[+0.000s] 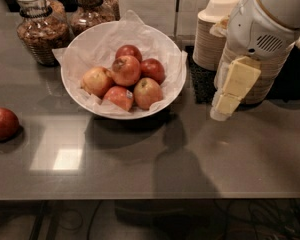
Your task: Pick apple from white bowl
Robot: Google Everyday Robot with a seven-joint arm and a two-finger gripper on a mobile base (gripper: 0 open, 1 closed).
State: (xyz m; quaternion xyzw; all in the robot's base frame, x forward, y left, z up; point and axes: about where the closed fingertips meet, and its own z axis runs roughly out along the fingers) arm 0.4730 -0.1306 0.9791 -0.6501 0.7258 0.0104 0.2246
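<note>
Red-orange apple (pixel 126 70) (dimpled) in white bowl (pixel 132 115); gripper (pixel 221 109) right, apart.

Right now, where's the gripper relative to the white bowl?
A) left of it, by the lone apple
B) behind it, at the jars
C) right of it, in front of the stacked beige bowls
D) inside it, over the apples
C: the gripper hangs to the right of the white bowl, outside its rim and in front of the stacked beige bowls.

Apple (pixel 126 70) in bowl (pixel 135 115), tool (pixel 221 108) to right
</note>
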